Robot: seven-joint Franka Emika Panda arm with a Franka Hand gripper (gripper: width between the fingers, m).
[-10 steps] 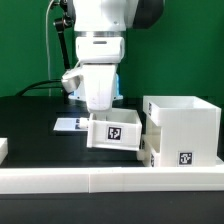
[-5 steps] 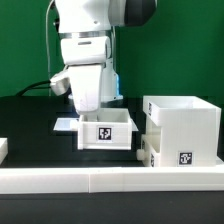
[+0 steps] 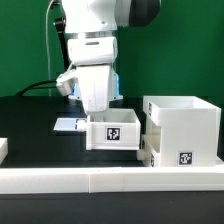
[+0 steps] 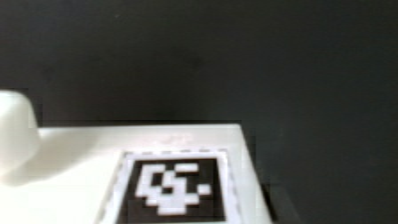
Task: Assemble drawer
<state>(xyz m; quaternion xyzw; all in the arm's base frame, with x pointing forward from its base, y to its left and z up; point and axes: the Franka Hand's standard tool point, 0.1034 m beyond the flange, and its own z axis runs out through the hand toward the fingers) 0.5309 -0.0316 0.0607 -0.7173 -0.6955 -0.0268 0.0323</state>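
My gripper (image 3: 99, 110) reaches down from above into a small white open-topped tray (image 3: 113, 131) and is shut on its wall. The tray hangs level, with a black-and-white tag on its front face. It sits just to the exterior view's left of the large white cube housing (image 3: 186, 122), close to or touching that housing's side. A second small white part (image 3: 148, 153) shows low at the housing's near left corner. In the wrist view a white tagged surface (image 4: 175, 185) fills the lower part, over the black table. My fingertips are hidden.
The low white border wall (image 3: 100, 181) runs along the front of the black table. The marker board (image 3: 68, 125) lies flat behind the tray at the exterior view's left. A white piece (image 3: 3, 149) shows at the left edge.
The tray was tilted one second ago. It swung to the exterior view's left and levelled, and has now shifted back right toward the housing, still in my grip.
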